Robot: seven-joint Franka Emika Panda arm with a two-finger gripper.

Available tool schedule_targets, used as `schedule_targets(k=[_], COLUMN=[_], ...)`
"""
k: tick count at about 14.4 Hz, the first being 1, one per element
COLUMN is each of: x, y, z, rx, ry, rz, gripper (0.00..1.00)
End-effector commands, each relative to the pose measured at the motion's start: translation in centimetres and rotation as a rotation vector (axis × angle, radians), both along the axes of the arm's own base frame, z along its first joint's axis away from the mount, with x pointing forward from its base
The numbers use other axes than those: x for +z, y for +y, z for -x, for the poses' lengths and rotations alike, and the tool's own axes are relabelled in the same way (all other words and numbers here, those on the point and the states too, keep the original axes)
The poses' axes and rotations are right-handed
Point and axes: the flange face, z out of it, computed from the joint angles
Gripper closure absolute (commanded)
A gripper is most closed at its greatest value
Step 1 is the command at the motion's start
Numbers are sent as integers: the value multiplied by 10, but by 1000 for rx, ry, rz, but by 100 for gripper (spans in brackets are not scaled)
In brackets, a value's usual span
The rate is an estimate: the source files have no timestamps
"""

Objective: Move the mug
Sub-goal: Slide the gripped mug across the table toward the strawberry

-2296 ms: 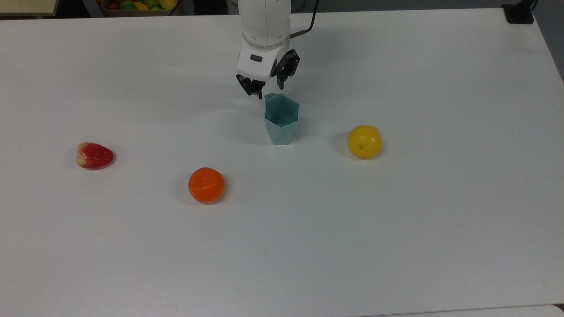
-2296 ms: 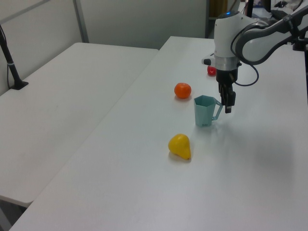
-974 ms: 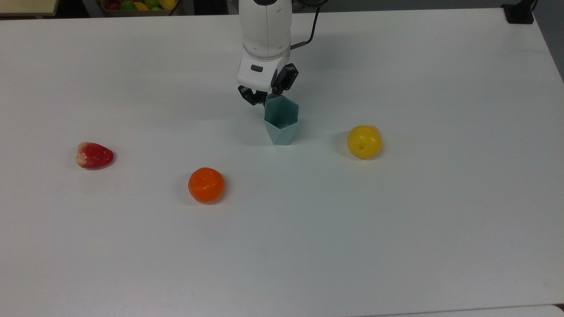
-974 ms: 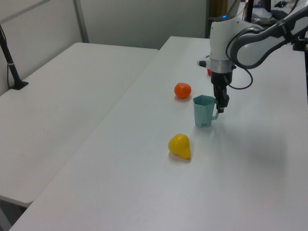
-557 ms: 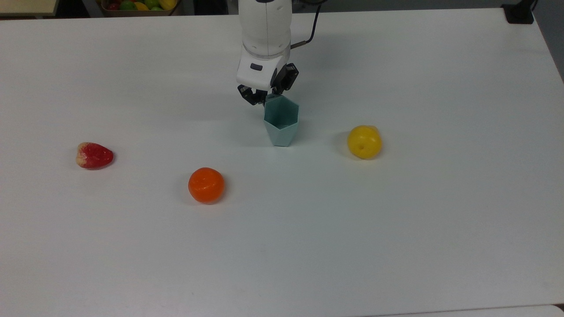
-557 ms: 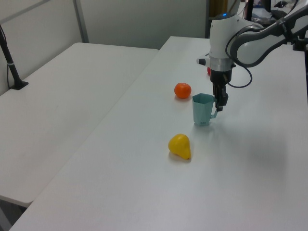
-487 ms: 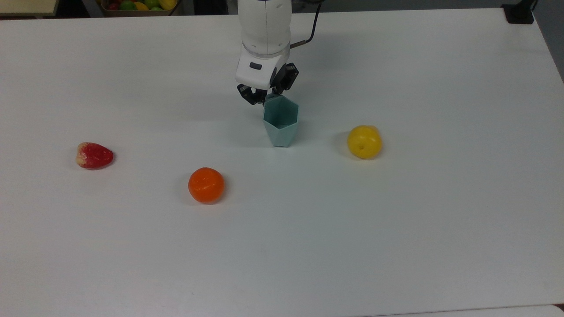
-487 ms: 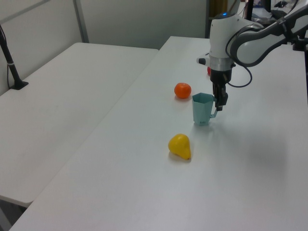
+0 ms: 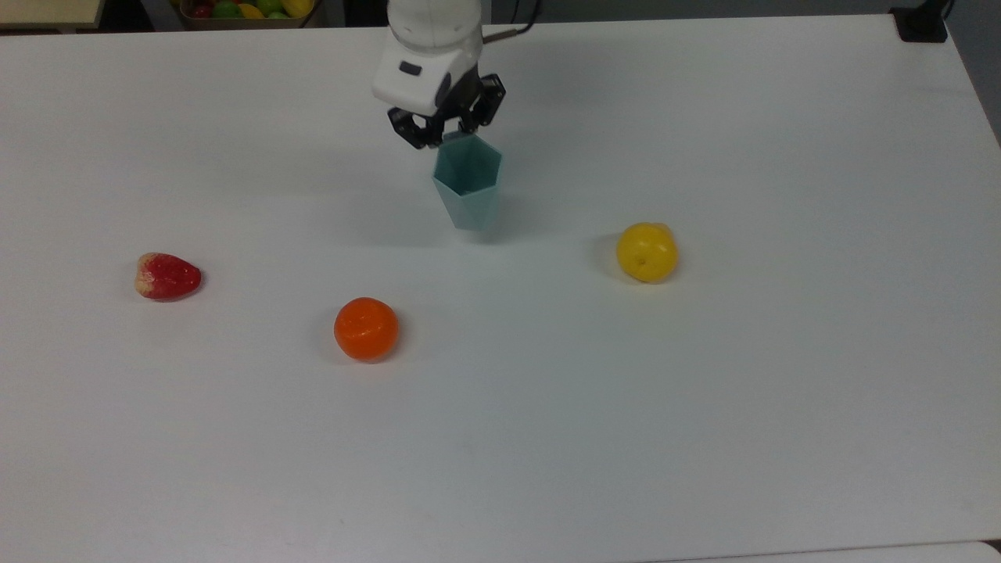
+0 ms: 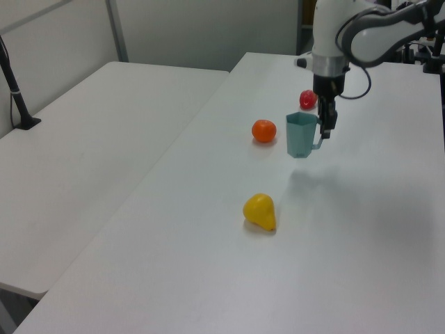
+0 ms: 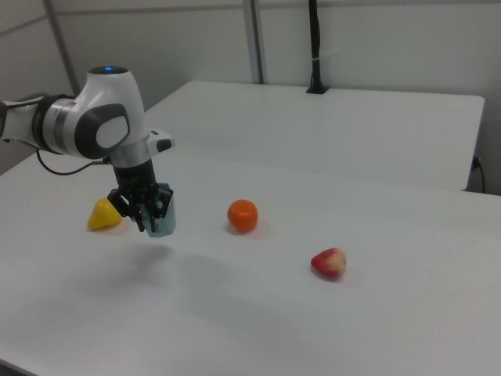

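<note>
Left view: mug [image 10: 300,136] aloft, arm [image 10: 361,31] vertical

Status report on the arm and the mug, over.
Gripper shut on the mug's handle. Mug upright, off the table, shadow beneath it. Orange fruit, red fruit, yellow fruit apart from it, none touching.

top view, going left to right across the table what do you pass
strawberry → orange → mug, held off the table by the claw → yellow fruit
</note>
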Motion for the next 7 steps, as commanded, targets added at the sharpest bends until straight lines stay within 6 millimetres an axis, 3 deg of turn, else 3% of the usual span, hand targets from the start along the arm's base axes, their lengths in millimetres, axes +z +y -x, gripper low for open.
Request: schedule_targets(k=[1,7], x=[34,50], y=[-27,-110], z=[18,28], rx=[-58,-208], ry=[9,20], rz=[-1,-6], gripper=[93,93])
